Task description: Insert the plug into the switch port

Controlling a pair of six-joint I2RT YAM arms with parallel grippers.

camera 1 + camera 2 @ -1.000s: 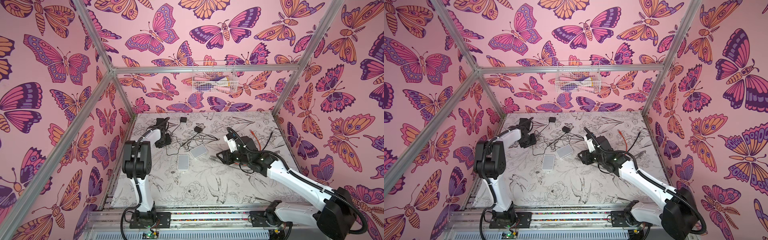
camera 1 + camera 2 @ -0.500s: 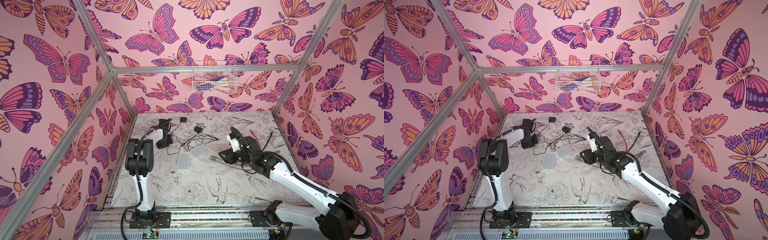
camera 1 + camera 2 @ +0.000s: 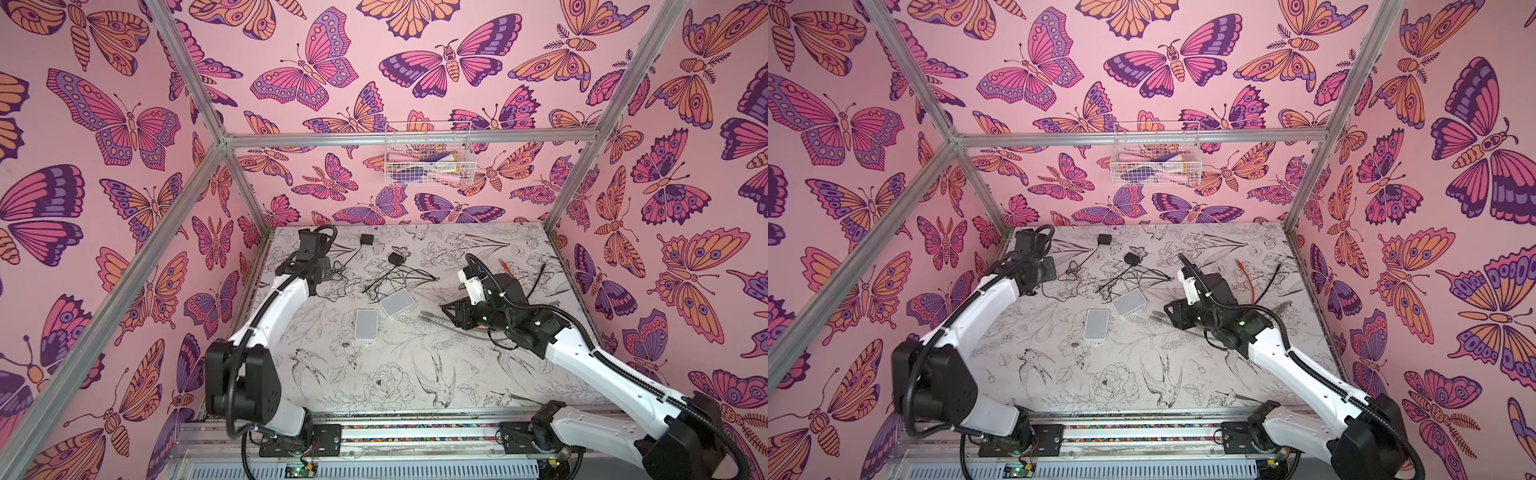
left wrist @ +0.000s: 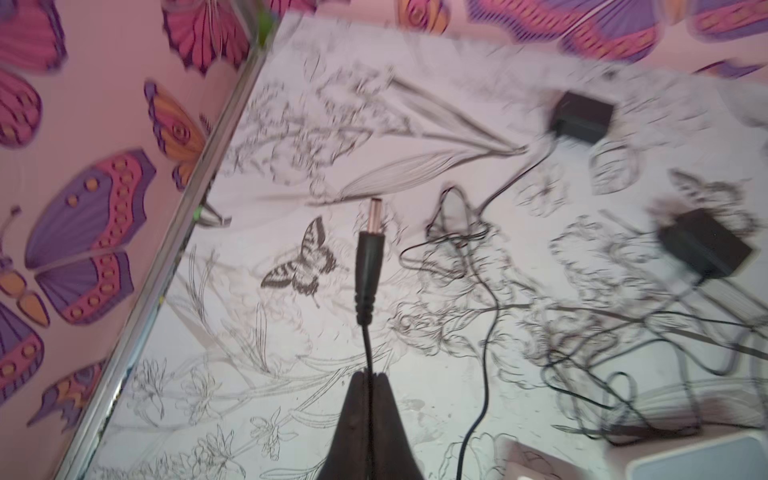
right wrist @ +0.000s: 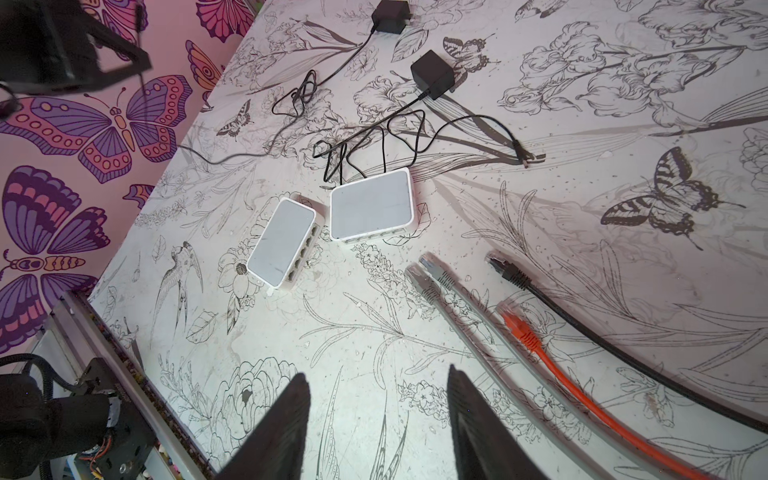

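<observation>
Black barrel plug (image 4: 368,257) juts out at centre frame, its cord (image 4: 367,345) newly pinched by the closed left gripper (image 4: 368,376). The right gripper (image 5: 377,380) hangs open and empty. Carrying to the white switch (image 3: 397,302), mid-frame, can start.

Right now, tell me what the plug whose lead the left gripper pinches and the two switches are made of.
Plug: matte black sleeve with ridges, probably moulded rubber or plastic; shiny barrel tip looks metal. Switches: smooth white shells with pale grey tops, likely hard plastic.
</observation>
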